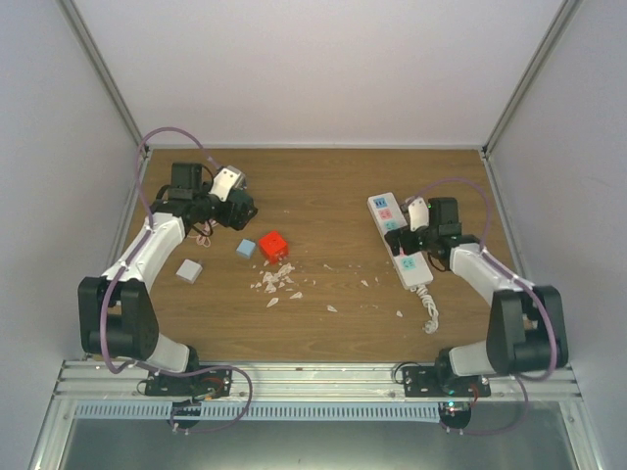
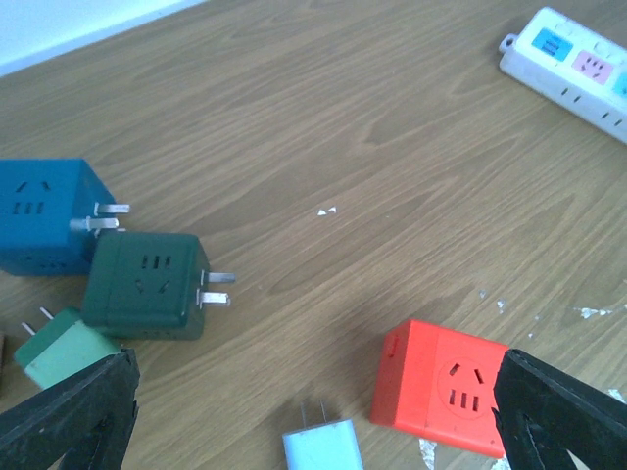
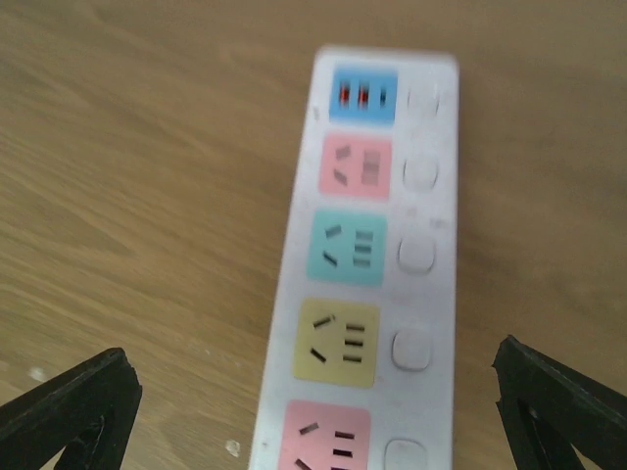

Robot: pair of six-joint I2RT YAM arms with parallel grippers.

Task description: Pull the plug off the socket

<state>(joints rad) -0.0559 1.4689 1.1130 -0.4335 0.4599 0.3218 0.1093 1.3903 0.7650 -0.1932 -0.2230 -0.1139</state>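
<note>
Your R pincer (image 3: 313,362), fingers (image 3: 78,401) wide apart, grips nothing; socket (image 3: 362,255) lies flat below, between them, by table's (image 1: 323,186) right edge.

We see a white socket (image 3: 431,294) with blue, pink, teal and yellow faces, a brown wood-grain surface (image 2: 392,147), a red cube (image 2: 436,387), a dark green cube (image 2: 145,284) and a deep blue cube (image 2: 44,215).
</note>
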